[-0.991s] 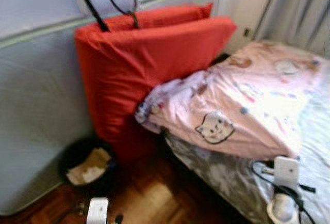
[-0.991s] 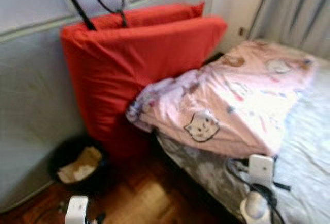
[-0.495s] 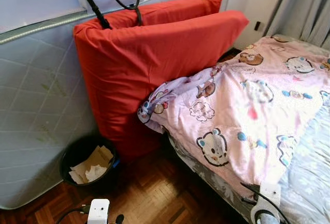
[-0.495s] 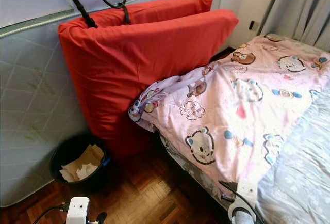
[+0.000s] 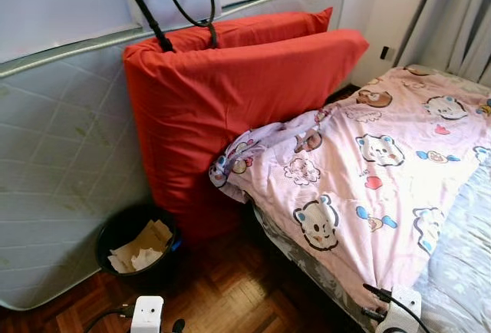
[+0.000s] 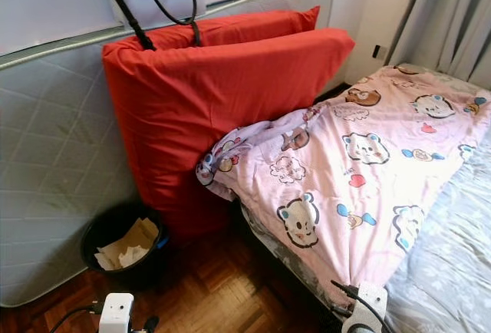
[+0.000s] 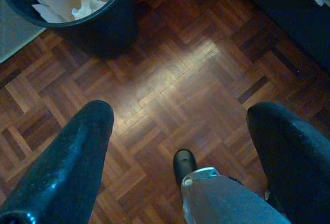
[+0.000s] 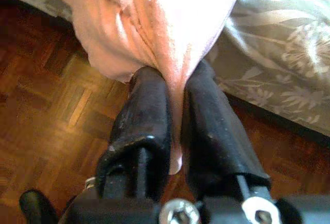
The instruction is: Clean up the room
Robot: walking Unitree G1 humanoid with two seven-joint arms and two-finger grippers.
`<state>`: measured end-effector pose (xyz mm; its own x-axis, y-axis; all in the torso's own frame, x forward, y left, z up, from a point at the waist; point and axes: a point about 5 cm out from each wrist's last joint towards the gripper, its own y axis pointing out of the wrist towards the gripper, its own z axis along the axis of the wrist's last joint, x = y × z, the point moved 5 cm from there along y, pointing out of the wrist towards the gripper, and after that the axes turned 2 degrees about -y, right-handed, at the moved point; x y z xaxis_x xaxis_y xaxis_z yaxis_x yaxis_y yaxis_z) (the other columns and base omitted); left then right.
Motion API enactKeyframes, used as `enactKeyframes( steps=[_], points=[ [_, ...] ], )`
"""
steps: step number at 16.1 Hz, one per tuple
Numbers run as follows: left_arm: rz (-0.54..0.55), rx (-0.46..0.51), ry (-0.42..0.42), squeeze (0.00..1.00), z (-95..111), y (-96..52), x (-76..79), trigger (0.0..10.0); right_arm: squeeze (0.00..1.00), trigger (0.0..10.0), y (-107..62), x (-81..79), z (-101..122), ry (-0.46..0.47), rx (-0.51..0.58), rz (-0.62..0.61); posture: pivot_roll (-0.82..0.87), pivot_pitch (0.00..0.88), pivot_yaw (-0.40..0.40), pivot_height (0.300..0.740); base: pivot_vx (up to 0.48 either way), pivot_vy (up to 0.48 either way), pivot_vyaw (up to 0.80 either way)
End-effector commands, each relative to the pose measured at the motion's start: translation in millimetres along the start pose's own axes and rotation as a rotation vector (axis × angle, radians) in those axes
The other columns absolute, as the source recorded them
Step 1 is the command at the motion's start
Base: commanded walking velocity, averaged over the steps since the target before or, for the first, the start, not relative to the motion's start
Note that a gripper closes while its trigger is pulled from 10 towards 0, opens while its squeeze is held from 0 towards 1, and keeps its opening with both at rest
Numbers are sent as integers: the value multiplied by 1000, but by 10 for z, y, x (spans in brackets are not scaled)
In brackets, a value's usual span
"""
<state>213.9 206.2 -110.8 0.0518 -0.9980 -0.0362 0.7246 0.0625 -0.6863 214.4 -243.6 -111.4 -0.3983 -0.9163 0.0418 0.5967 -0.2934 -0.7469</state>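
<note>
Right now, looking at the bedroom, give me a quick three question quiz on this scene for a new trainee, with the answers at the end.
1. True or false: the right gripper is shut on the pink blanket.
2. What lies in the black bin on the floor? A) shoes B) crumpled paper C) bottles
3. Fill in: the red mattress leans against the grey ____.

Key
1. True: in the right wrist view its fingers pinch a fold of the blanket's edge.
2. B: crumpled paper lies inside.
3. mattress: the grey mattress stands on edge against the wall.
The left gripper hangs open over the wooden floor.
</note>
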Motion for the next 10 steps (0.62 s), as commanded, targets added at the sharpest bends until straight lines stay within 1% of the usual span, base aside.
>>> enactKeyframes(
  steps=[1, 2, 4, 6, 7, 9, 10],
  points=[
    [-1, -21, 26, 0, -43, -9, -16, 10000, 973, 10000, -27, -29, -160, 10, -52, 15, -20, 0, -9, 740, 0, 0, 0],
    [-1, -22, 26, 0, -44, -9, -18, 10000, 0, 10000, -35, -20, -191, -2, -59, 15, -19, 0, -8, 740, 0, 0, 0],
    [-1, -21, 26, 0, -41, -8, -18, 10000, 0, 10000, -45, 24, -238, 2, -71, -2, -18, 0, -7, 740, 0, 0, 0],
    [-2, -19, 28, 0, -36, -6, -18, 10000, 0, 10000, -48, 24, -245, 2, -71, 1, -17, 0, -6, 740, 0, 0, 0],
    [-2, -18, 28, 0, -31, -5, -17, 10000, 376, 10000, -48, 25, -246, -1, -70, 3, -19, 0, -6, 740, 0, 0, 0],
    [-3, -18, 29, 0, -30, -4, -12, 10000, 341, 10000, -48, 22, -243, -5, -69, 5, -18, 0, -6, 740, 0, 0, 0],
    [-3, -19, 28, 0, -31, -4, -11, 10000, 278, 10000, -47, 4, -240, -18, -68, 15, -18, 0, -6, 740, 0, 0, 0]
  ],
)
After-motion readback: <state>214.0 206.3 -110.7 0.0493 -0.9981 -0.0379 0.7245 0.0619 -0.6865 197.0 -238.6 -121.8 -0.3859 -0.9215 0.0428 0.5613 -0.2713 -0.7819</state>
